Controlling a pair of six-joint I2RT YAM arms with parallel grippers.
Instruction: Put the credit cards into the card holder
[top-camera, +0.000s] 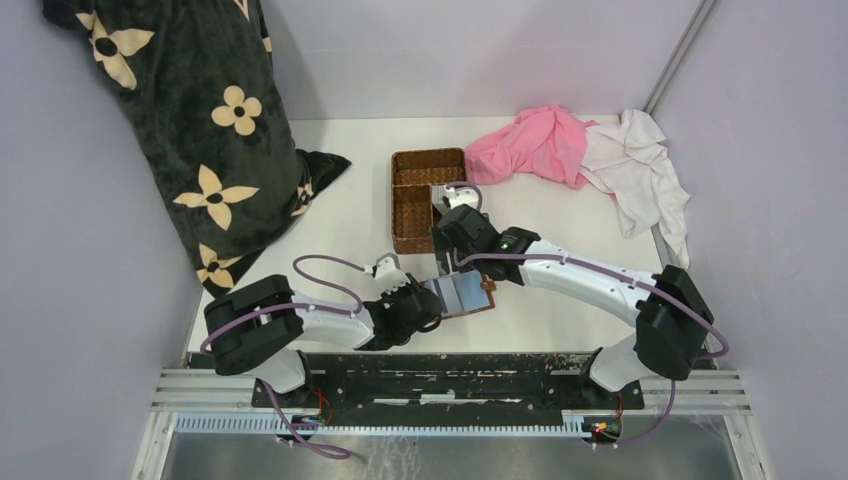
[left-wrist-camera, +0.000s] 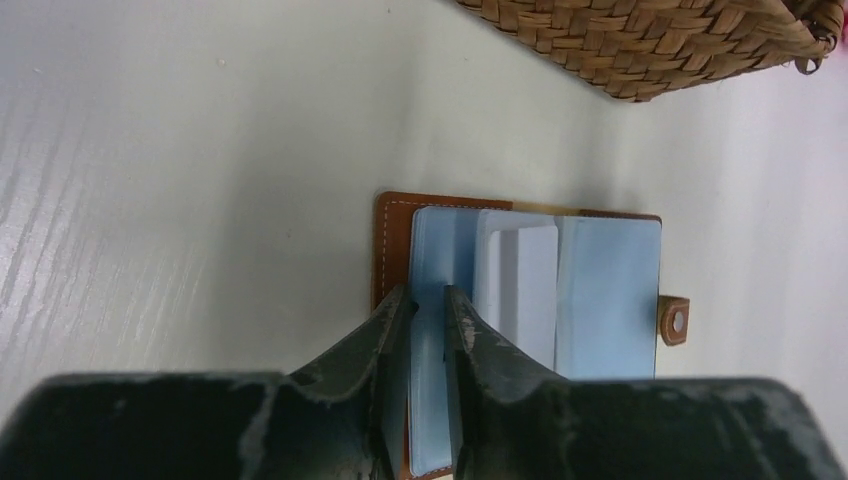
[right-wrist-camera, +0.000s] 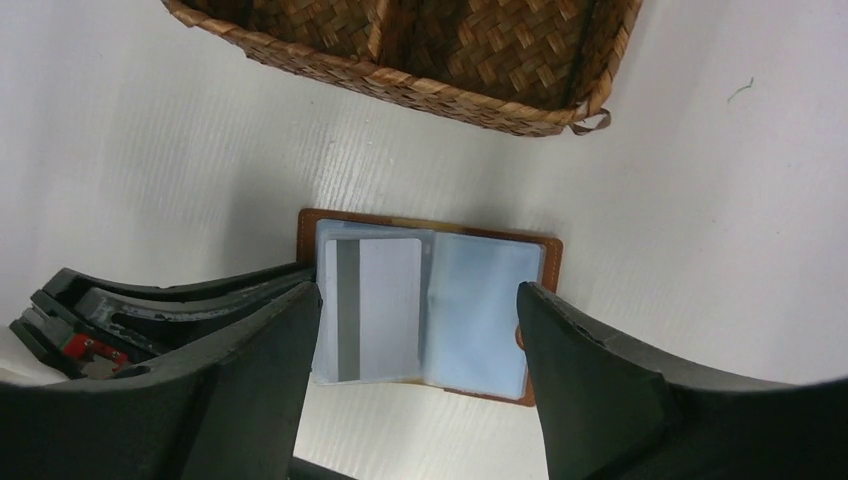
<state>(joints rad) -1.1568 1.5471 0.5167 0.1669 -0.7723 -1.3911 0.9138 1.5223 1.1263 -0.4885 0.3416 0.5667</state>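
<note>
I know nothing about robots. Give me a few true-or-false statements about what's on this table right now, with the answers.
1. The card holder lies open on the table. True.
2. The right jaws are shut on a card. False: they stand wide open and empty.
3. A card with a dark stripe shows in the open holder. True.
4. The holder sits in the basket. False: it lies on the table, apart from the basket.
</note>
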